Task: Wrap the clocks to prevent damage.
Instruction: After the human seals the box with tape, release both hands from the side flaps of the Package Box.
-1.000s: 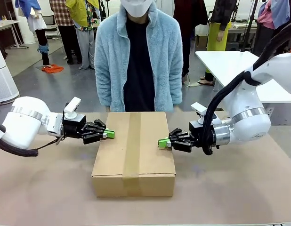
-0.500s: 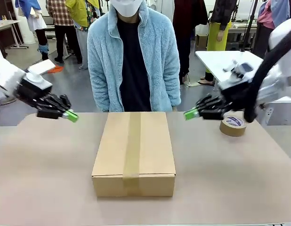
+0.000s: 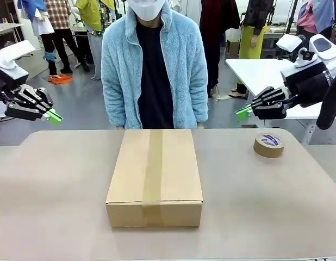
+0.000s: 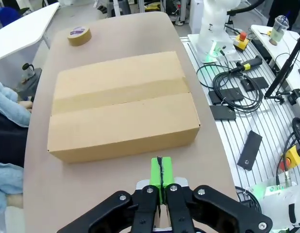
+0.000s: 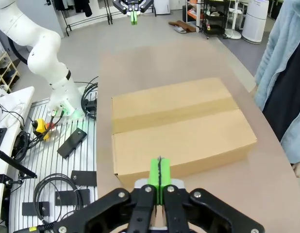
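The clocks are out of view. A closed cardboard box (image 3: pixel 154 174), sealed along its top with a strip of brown tape, sits in the middle of the table. My left gripper (image 3: pixel 53 116) hovers shut and empty, high off the table's far left corner. My right gripper (image 3: pixel 243 113) is also shut and empty, raised beyond the far right edge. In the left wrist view the shut green fingertips (image 4: pixel 159 170) point at the box (image 4: pixel 121 104) from some distance. The right wrist view likewise looks past its shut fingertips (image 5: pixel 159 170) at the box (image 5: pixel 181 128).
A roll of brown tape (image 3: pixel 268 144) lies flat on the table at the far right, also seen in the left wrist view (image 4: pixel 79 34). A person in a light blue fleece (image 3: pixel 154 65) stands at the far edge behind the box. Brown table surface (image 3: pixel 59 206) surrounds the box.
Both grippers, which were down at the box's left and right sides, have risen and drawn outward to the far corners. The tape roll has come into sight.
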You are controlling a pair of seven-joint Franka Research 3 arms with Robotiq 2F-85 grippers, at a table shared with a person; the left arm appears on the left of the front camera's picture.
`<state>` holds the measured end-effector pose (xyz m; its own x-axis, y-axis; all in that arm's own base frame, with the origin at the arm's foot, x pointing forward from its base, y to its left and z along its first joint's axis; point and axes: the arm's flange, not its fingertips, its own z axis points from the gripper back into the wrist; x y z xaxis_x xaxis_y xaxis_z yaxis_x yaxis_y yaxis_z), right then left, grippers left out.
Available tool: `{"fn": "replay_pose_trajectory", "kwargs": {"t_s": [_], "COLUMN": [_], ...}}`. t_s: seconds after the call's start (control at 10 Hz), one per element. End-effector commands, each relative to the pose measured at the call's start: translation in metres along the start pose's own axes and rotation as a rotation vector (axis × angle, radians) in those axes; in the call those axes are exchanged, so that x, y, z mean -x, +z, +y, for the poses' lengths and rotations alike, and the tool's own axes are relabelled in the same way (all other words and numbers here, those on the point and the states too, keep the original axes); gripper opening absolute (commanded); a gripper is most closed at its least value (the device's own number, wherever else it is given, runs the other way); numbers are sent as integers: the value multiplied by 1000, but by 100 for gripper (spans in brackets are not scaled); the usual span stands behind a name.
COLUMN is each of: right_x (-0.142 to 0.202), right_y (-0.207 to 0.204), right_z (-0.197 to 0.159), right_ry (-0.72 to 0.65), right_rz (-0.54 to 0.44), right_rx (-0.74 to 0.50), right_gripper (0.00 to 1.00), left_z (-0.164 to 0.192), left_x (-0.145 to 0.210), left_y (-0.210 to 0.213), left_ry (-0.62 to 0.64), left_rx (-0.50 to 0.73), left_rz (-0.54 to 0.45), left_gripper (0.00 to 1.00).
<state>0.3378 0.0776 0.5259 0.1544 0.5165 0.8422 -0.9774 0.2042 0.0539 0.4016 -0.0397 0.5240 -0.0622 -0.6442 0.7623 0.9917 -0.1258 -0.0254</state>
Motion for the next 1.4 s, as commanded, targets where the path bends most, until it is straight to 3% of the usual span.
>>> {"fn": "replay_pose_trajectory", "kwargs": {"t_s": [0.0, 1.3], "right_x": [-1, -1], "right_y": [-2, -2], "right_z": [-2, -2], "right_ry": [3, 3], "right_rz": [-9, -9], "right_rx": [-8, -8], "right_gripper": [1, 1], "left_z": [7, 7], "left_x": [5, 5], "left_y": [-9, -9], "left_ry": [0, 0], "left_rx": [29, 29], "left_rz": [-2, -2], "left_gripper": [0, 0]}}
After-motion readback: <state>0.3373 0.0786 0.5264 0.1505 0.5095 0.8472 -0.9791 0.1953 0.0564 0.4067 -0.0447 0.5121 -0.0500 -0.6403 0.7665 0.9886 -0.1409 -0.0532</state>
